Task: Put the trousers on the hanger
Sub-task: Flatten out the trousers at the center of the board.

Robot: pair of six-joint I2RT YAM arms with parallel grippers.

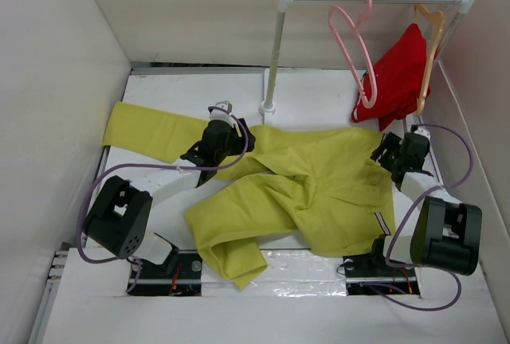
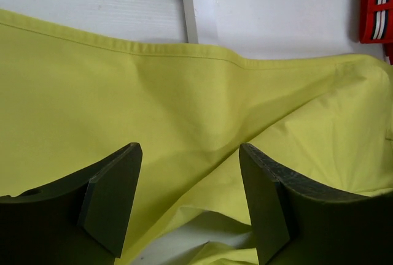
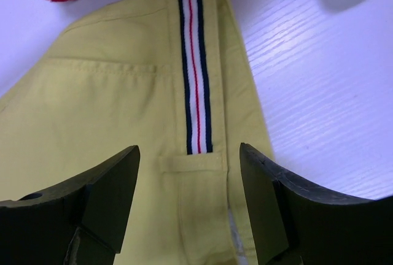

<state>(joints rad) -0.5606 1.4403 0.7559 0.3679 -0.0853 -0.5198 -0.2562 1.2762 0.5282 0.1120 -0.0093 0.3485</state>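
Trousers (image 1: 311, 189) lie spread just in front of the rack post (image 1: 271, 57). Left gripper (image 2: 190, 154) hangs unclenched and empty over fabric beside the post. Right gripper (image 3: 190, 154), also unclenched, hangs over the striped waistband (image 3: 194, 62), well right of the post.

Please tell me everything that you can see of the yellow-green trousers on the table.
The trousers are yellow-green, of plain woven cloth by the look. They lie spread out and creased on the white table. One leg runs to the far left, and the other is folded towards the near edge. At the waist a white tape with dark and red stripes shows. The left gripper and the right gripper stand open over the cloth and grip nothing.
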